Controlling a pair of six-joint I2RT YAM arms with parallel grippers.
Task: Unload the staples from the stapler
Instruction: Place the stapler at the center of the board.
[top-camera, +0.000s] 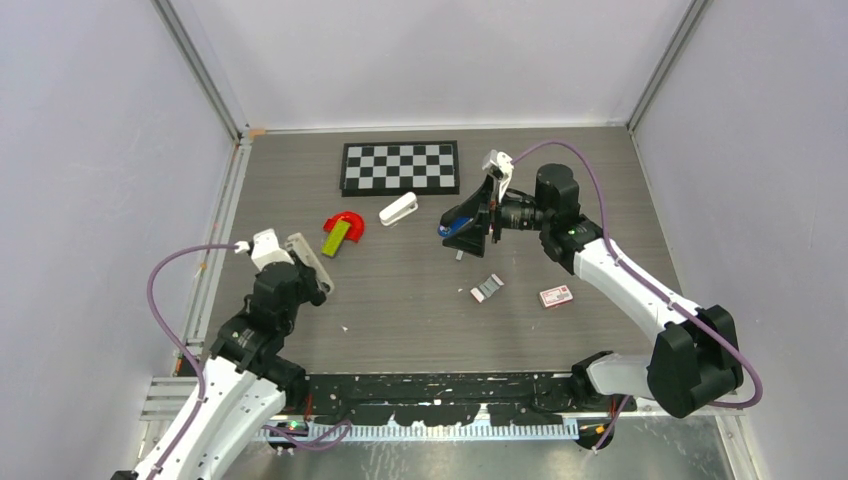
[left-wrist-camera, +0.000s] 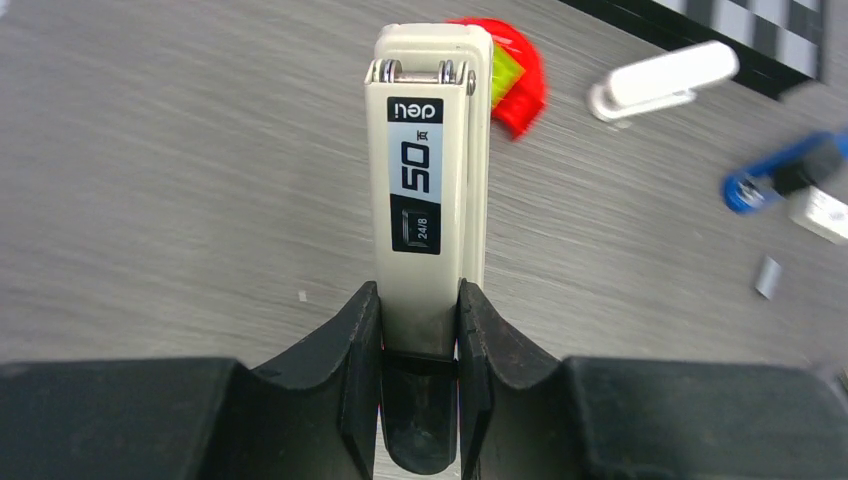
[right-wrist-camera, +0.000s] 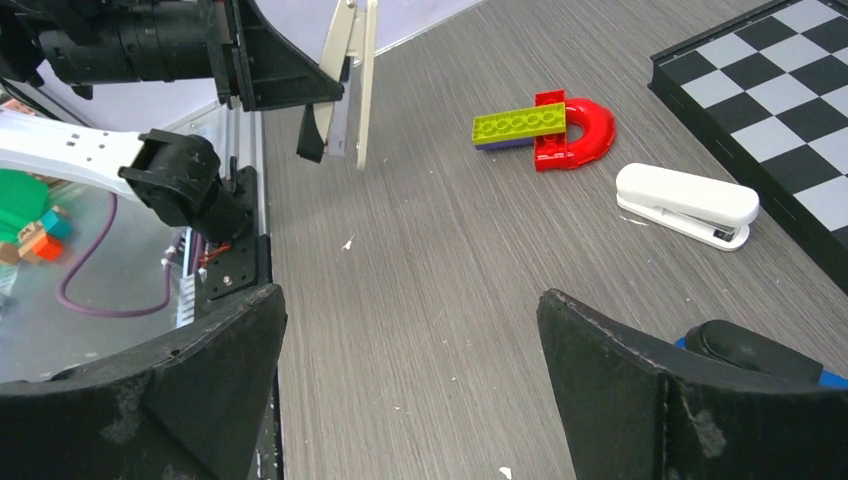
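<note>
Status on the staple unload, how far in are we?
Done: unclear. A small grey strip lies on the table near the blue stapler, but I cannot tell if it is staples. In hand: the right fingers are wide open beside the blue stapler, gripping nothing; the left fingers clamp a beige stapler. Left: confirming the blue stapler is emptied, which is not visible.

My left arm (top-camera: 225, 405) and right arm (top-camera: 630, 282) are white shells with black joints. A purple cable (top-camera: 152, 285) loops from each wrist. My fingers (right-wrist-camera: 640, 390) are thick black wedges, scuffed pale along the edges.
</note>
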